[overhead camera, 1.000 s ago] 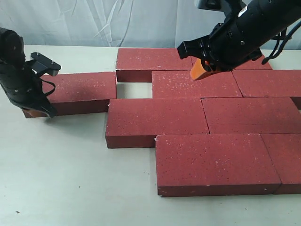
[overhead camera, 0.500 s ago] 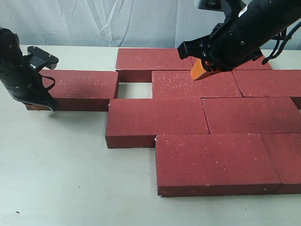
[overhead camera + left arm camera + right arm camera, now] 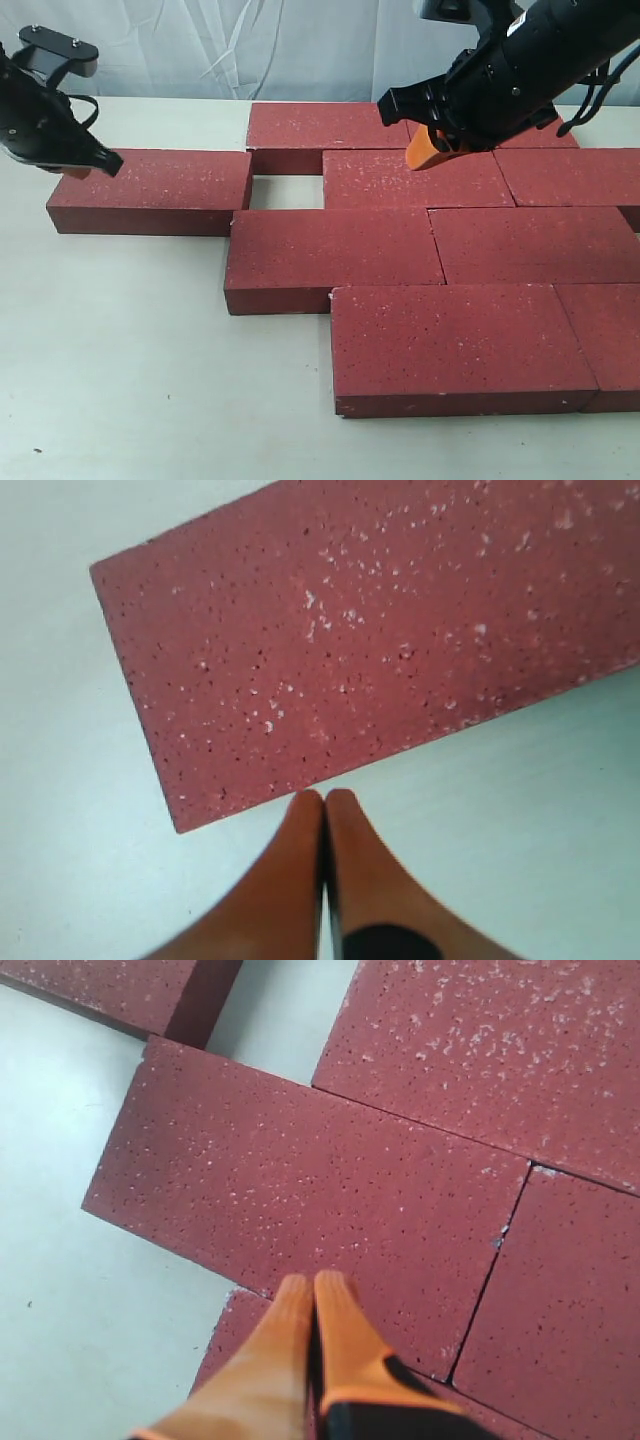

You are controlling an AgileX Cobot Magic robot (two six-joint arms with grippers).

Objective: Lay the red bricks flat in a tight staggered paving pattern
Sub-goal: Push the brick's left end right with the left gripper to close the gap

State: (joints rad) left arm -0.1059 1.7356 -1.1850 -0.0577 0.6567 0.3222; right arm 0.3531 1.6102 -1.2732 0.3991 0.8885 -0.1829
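Note:
Several red bricks lie flat on the table. A loose brick (image 3: pixel 150 190) (image 3: pixel 370 630) sits at the left. A small gap of bare table (image 3: pixel 285 191) separates it from the brick (image 3: pixel 415 178) in its row. Another brick (image 3: pixel 320 128) lies behind, and staggered rows (image 3: pixel 330 258) (image 3: pixel 455 345) lie in front. My left gripper (image 3: pixel 88 166) (image 3: pixel 325 798) hovers shut and empty over the loose brick's near edge, by its left end. My right gripper (image 3: pixel 422 152) (image 3: pixel 315 1282) is shut and empty above the packed bricks (image 3: pixel 300 1190).
The pale table (image 3: pixel 120 350) stretches to the left and front of the bricks. A white cloth backdrop (image 3: pixel 200 50) hangs behind. The right-hand bricks (image 3: pixel 610 340) run past the frame's edge.
The loose left brick was nudged straight and slightly right. My left gripper then rose from the brick's left end. The right arm has not moved.

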